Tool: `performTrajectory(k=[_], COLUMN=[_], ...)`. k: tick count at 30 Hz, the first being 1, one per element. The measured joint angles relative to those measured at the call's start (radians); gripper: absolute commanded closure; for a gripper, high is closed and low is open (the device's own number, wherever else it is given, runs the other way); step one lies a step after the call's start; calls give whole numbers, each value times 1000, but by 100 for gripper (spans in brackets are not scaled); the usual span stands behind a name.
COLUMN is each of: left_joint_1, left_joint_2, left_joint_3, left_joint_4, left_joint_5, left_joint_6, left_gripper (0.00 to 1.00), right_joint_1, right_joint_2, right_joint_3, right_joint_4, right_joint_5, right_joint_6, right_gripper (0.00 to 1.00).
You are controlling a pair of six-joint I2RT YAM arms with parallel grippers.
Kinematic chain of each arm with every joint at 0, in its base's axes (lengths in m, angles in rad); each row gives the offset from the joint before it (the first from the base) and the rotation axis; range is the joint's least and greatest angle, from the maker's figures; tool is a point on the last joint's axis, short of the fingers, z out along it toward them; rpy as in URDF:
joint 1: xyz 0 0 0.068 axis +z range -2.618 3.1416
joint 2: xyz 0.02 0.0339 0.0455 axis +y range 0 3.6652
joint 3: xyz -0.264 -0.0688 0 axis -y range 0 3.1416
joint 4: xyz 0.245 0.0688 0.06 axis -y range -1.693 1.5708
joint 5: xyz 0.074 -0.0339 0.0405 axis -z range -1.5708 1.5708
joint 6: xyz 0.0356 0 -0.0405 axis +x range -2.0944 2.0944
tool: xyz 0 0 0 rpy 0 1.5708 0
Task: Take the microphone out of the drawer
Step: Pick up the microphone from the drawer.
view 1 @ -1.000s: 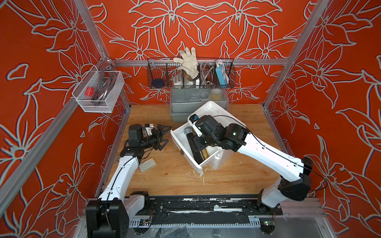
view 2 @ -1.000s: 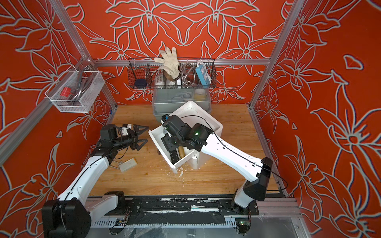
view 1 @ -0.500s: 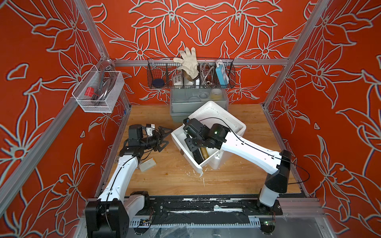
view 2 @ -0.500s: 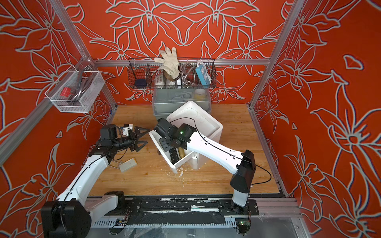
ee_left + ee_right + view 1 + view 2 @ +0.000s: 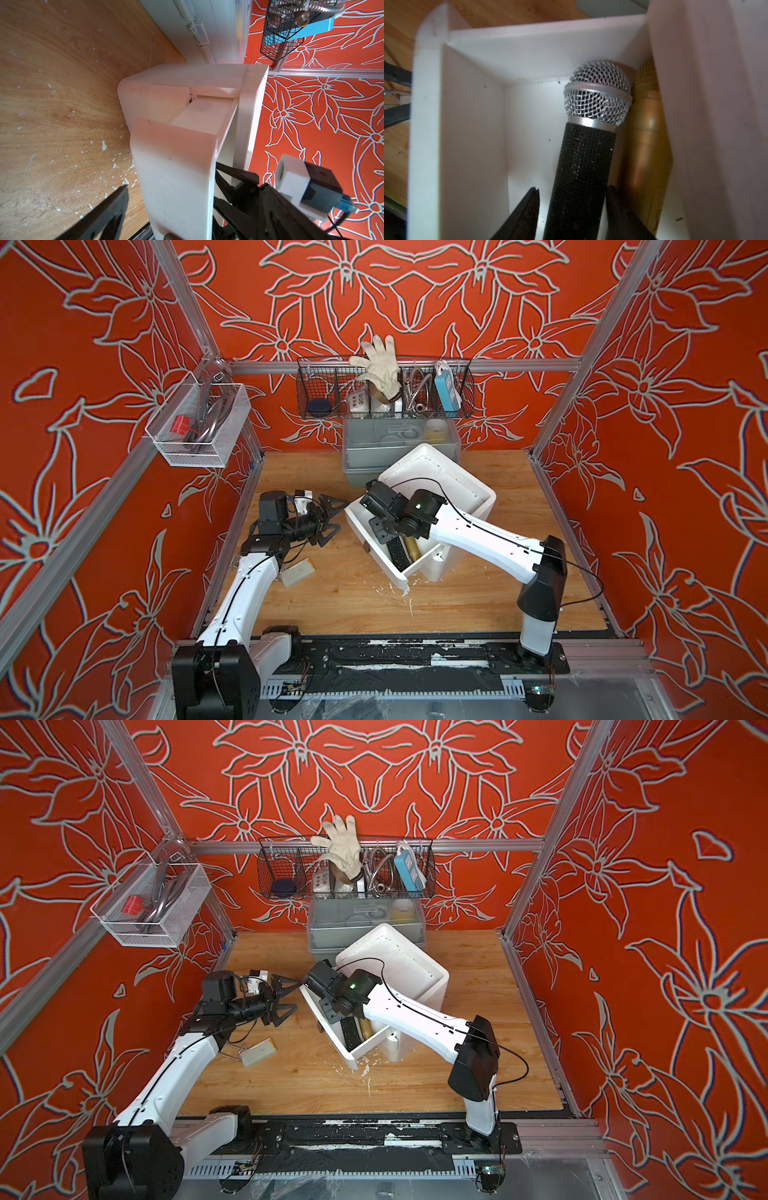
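Observation:
A black microphone [image 5: 583,166] with a silver mesh head lies in the pulled-out white drawer [image 5: 422,566], beside a gold microphone [image 5: 645,145]. In both top views the black handle [image 5: 397,553] shows past my right wrist. My right gripper [image 5: 573,188] is down in the drawer with its jaws astride the black handle. One finger touches the handle and a thin bright gap remains at the other. My left gripper [image 5: 344,514] stands wide open at the drawer's front panel [image 5: 176,176], which lies between its fingers.
The drawer belongs to a white cabinet [image 5: 440,477] set askew mid-table. Behind it sit a grey lidded bin [image 5: 374,456] and a black wire basket [image 5: 382,389] on the back wall. A small beige box [image 5: 297,572] lies by my left arm. White chips litter the wood.
My right wrist has slid left along the drawer and its jaws have narrowed around the black handle. The left arm has stayed put.

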Motion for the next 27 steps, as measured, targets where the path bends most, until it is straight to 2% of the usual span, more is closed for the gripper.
performTrajectory(k=[5,14,27], left_joint_1=[0,0,0], left_joint_2=[0,0,0], left_joint_3=[0,0,0], left_joint_4=[8,14,14], left_joint_5=[0,0,0], left_joint_6=[-14,-19,-19], left_gripper=[0,0,0], right_joint_1=[-11,-18,-16], right_joint_2=[18,18,-67], right_joint_3=[0,0,-29], right_joint_4=[-3,-3,41], right_joint_5=[-2,-2,-43], right_joint_6=[2,44,-19], right_gripper=[47,82,87])
